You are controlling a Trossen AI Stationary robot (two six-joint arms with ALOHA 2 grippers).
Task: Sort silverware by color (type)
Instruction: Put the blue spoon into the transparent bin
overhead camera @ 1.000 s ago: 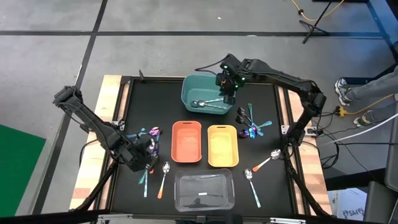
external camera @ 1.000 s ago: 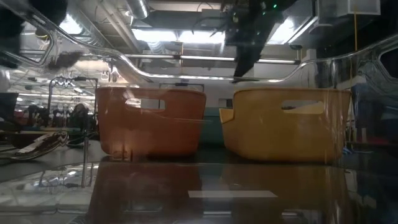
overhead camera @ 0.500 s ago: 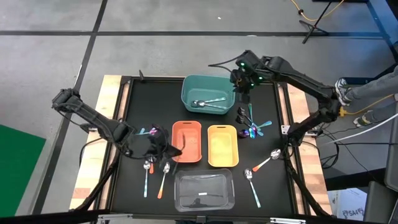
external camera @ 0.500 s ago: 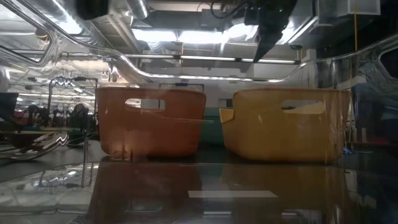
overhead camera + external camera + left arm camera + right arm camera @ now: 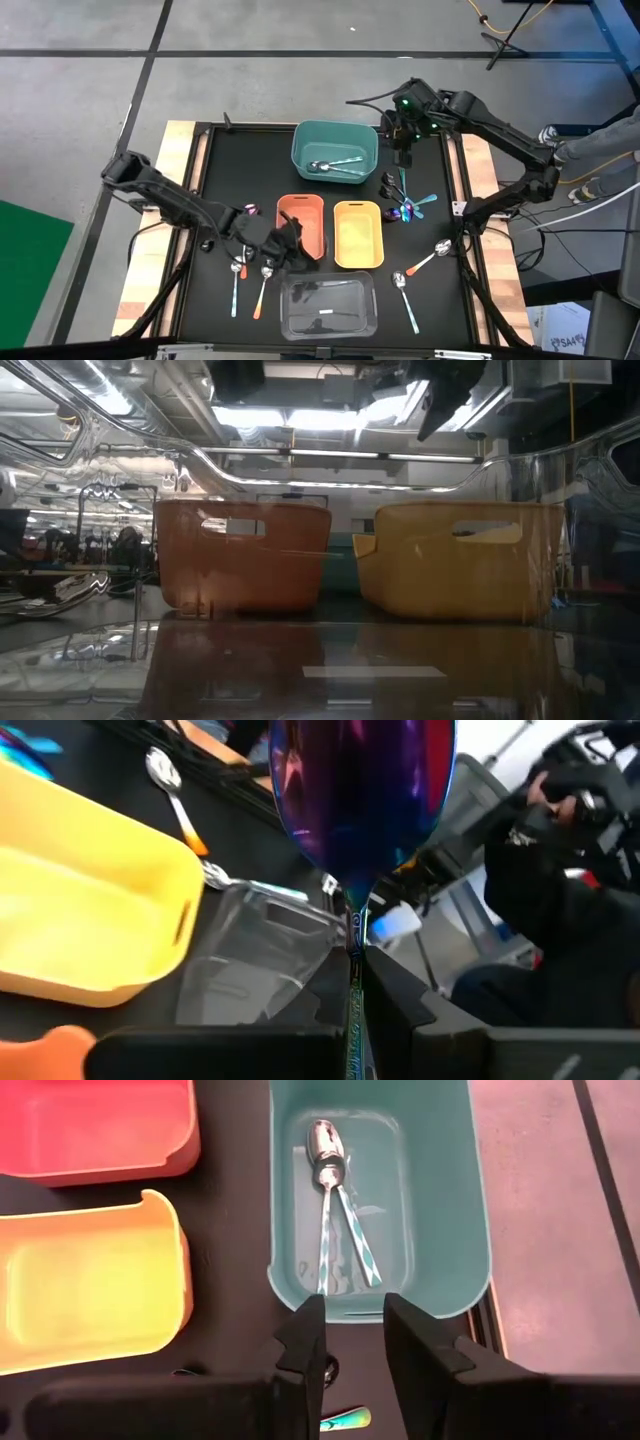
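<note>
My left gripper (image 5: 292,243) hovers at the near end of the orange bin (image 5: 300,215), shut on an iridescent purple-blue spoon (image 5: 360,800). My right gripper (image 5: 350,1342) stands open above the table, just right of the teal bin (image 5: 335,150), with nothing between its fingers. Two teal-handled spoons (image 5: 335,1210) lie in that bin. More silverware lies on the black mat: three spoons (image 5: 250,285) at the near left, a cluster (image 5: 402,195) right of the yellow bin (image 5: 358,233), and two spoons (image 5: 415,275) at the near right. My left gripper pinches the iridescent spoon's thin handle (image 5: 354,955) between its two fingers, just behind the bowl. The handle runs back along the fingers and the bowl sticks out past their tips. The fingers reach nearly level toward the table's right. The spoon is lifted clear.
A clear bin (image 5: 328,305) stands at the near edge, in front of the orange and yellow bins. A small purple piece (image 5: 245,211) lies left of the orange bin. A person's legs (image 5: 590,150) show beyond the table's right edge.
My left gripper has carried the iridescent spoon from the near-left pile toward the table's right, to the orange bin's near end. It has rolled and tipped from pointing down to nearly level. My right gripper has risen and drawn away from over the teal bin toward the right edge.
</note>
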